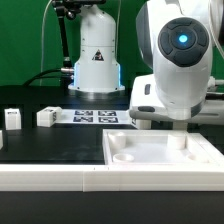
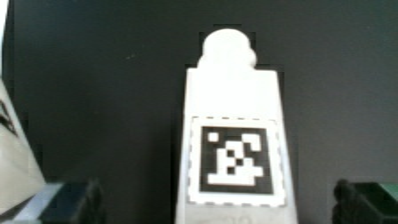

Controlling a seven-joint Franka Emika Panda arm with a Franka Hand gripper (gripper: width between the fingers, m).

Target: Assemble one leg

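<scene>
While the gripper point(image 2: 214, 200) is hovering, jaws apart, astride the leg point(image 2: 235, 110), I am risking skewing it by closing off-centre.

Counting at least four legs on the desk point(image 1: 60, 140). Spotting one large white panel point(image 1: 165, 165) and one marker board point(image 1: 97, 116). Tallying one arm point(image 1: 175, 60) too. Over in the wrist view, seeing one leg point(image 2: 237, 100) carrying one tag point(image 2: 237, 153).
</scene>
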